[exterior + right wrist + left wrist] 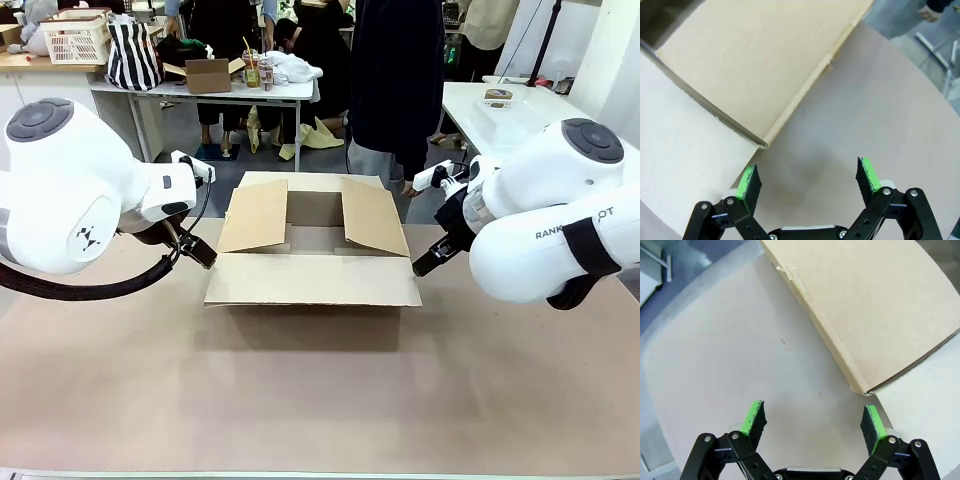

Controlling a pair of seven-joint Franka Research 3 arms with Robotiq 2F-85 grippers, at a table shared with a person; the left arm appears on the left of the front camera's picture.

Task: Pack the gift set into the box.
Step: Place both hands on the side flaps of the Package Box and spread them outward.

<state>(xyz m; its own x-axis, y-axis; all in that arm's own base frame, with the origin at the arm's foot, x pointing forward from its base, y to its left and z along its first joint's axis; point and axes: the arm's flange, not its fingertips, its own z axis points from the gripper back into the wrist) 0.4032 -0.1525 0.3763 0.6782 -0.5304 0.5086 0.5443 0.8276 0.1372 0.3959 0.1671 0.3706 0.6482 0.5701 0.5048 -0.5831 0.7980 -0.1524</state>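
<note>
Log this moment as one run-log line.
box: open, near flap out, side flaps leaning in, table centre | left gripper: open, empty, beside box | right gripper: open, empty, beside box | gift set: not visible

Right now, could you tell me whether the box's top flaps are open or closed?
Open: the box has its near flap folded outward, side flaps raised, and its inside shows.

The front camera sits at the robot's edge of the table [320, 400], facing across it toward the far edge. Each wrist camera looks steeply down, close to the tabletop, past its own hand: left hand [813, 421], right hand [808, 182]. All three views share the box [313, 245].
</note>
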